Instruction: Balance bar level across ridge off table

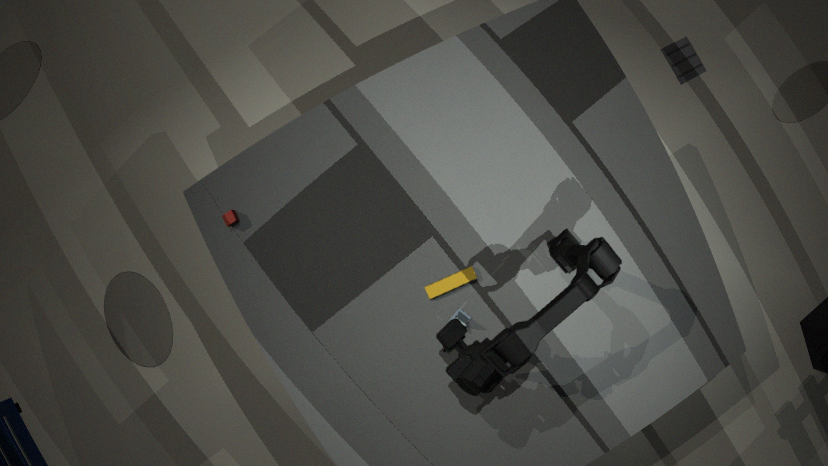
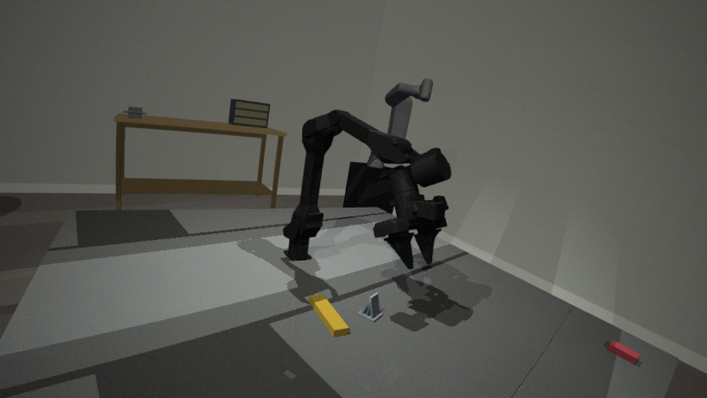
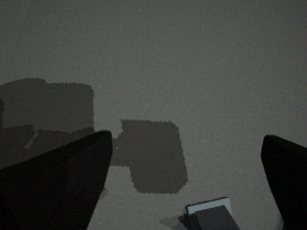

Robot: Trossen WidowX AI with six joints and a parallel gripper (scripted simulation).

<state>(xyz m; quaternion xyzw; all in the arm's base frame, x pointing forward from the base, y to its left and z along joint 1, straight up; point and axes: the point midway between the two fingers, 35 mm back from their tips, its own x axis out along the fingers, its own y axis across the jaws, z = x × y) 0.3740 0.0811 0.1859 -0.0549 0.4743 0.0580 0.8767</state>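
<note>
The yellow bar (image 1: 450,283) (image 2: 329,316) lies flat on the table, apart from the ridge. The ridge (image 1: 461,316) (image 2: 375,305) (image 3: 215,217) is a small pale blue-grey upright on a flat base, with nothing on it. It stands between the bar and my gripper in the exterior view. My gripper (image 2: 419,265) (image 3: 186,143) is open and empty, pointing down above the table beside the ridge. In the top view the arm hides its fingers. The wrist view shows the ridge at the bottom edge, towards the right finger; the bar is out of that view.
A red block (image 1: 230,217) (image 2: 623,352) lies far from the bar, near the table's edge. The arm's base (image 2: 298,254) stands behind the bar in the exterior view. A wooden bench (image 2: 197,123) and a grey arm (image 2: 400,118) are in the background. Broad shadows cross the table.
</note>
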